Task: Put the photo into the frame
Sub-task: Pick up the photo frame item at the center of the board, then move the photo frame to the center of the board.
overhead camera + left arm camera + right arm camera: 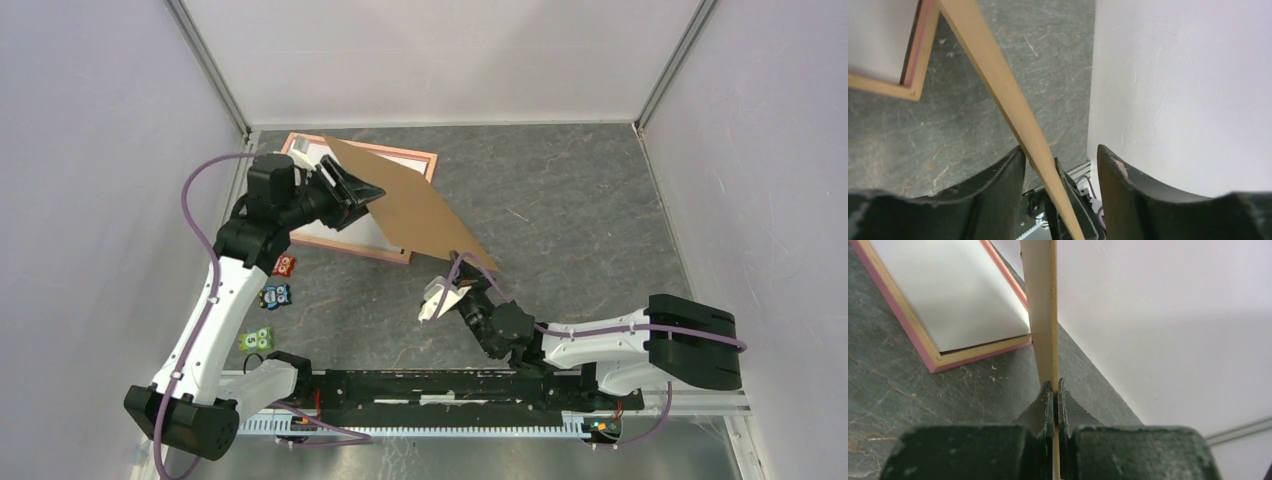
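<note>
Two arms reach to one brown backing board [420, 205], which hangs tilted above the table [590, 220]. The right gripper [475, 272] has its fingers [1040, 407] pinched tight on the board's near corner. The left gripper [365, 192] has its fingers [998, 185] spread apart, the board's edge running between them. The frame [340, 246] lies flat at the back left, partly under the board, with the photo [368, 232] inside it, white side up.

Left arm [205, 330]: white links, black joints, looping purple cable.
Right arm [590, 345]: matching white and black, purple cable.
Jaws: matte black, curved.
</note>
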